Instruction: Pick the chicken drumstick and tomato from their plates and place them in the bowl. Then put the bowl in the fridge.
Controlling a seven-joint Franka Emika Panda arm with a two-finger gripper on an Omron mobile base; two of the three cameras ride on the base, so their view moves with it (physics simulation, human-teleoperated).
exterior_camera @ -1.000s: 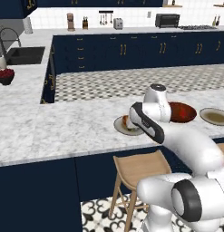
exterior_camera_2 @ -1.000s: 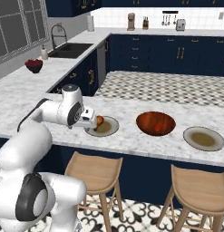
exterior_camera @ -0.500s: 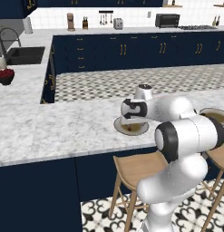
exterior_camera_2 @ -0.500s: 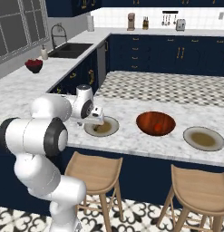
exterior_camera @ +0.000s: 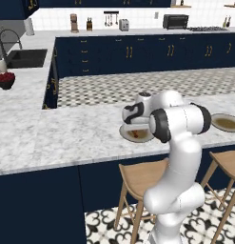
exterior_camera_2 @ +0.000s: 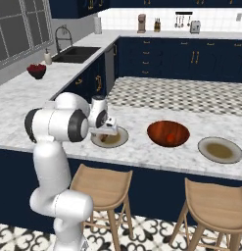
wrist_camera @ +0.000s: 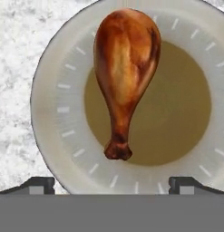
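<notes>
The golden-brown chicken drumstick (wrist_camera: 124, 77) lies on its plate (wrist_camera: 50, 104), bone stub pointing toward my hand. My gripper (wrist_camera: 112, 186) hovers straight above it, open, with a dark fingertip on each side and nothing between them. From the base views the gripper (exterior_camera_2: 108, 128) (exterior_camera: 132, 119) hangs over this left plate (exterior_camera_2: 121, 139) (exterior_camera: 124, 133). To the right, the reddish-brown bowl (exterior_camera_2: 157, 128) holds a small red round thing (exterior_camera_2: 170, 139) that looks like the tomato. The other plate (exterior_camera_2: 220, 149) (exterior_camera: 227, 122) is bare. The fridge is out of view.
A small dark bowl of red fruit (exterior_camera_2: 36, 71) (exterior_camera: 4, 78) sits by the sink (exterior_camera_2: 76, 53) on the far left counter. Wooden stools (exterior_camera_2: 100, 184) (exterior_camera_2: 215, 206) stand below the marble counter's front edge. My own arm (exterior_camera: 178, 124) blocks the left base view of the bowl.
The arm has changed its pose while the hand stayed at the drumstick's plate. The jaws stayed open and the drumstick has not moved.
</notes>
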